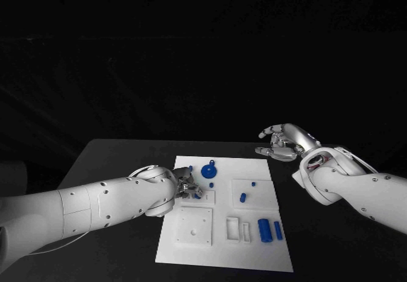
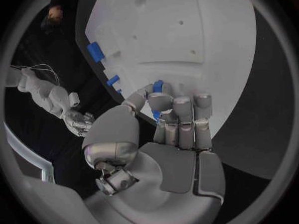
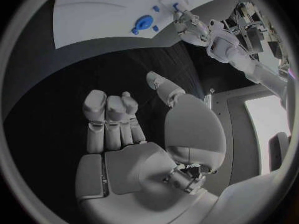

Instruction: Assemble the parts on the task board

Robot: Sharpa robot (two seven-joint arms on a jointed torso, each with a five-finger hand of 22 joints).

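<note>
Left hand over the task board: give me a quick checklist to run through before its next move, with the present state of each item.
1. Left hand over the task board: ok, it is at the board's left edge.
2. Part in the left hand: ok, its fingers close round a small blue part in the left wrist view.
3. Part's seat or orientation: cannot tell, the fingers hide most of it.
4. Right hand out of the way: ok, it hovers off the board's far right corner, fingers apart, holding nothing.
5. Other parts undisturbed: ok, the blue round part and two blue cylinders lie on the board apart from the hand.
</note>
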